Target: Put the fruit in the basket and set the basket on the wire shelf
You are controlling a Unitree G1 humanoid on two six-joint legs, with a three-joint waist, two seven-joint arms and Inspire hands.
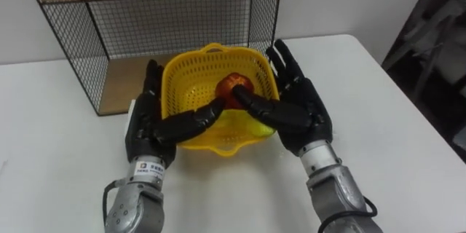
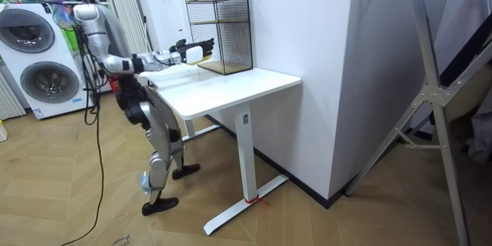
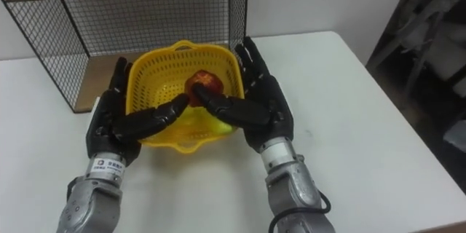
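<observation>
Left hand [image 1: 149, 124] and right hand [image 1: 300, 109] are held at lower centre. Fingers are kept straight and flat against either side of the yellow perforated plastic basket [image 1: 195, 80], and thumbs are laid inward over its near rim. The basket is bracketed equally by both palms. A round red fruit [image 1: 234, 87] is seen inside it. The black wire shelf with wooden boards [image 1: 73, 40] is placed just beyond, upper left, so a forward-left carry is likely needed.
</observation>
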